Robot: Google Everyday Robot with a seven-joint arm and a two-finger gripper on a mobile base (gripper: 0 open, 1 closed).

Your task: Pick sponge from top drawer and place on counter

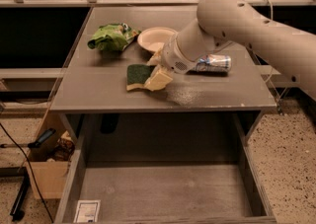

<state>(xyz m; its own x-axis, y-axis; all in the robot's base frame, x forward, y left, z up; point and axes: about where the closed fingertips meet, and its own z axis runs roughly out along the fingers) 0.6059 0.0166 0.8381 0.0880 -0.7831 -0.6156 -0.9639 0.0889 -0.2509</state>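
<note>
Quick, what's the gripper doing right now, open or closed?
Gripper: opening to release the sponge, right at the counter surface.

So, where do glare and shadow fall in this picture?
Camera view: a pale sheen lies on the counter just right of the claw, which sits at the sponge's right edge; the can glints; the space under the counter is dark, while the top drawer's floor in front is lit.
</note>
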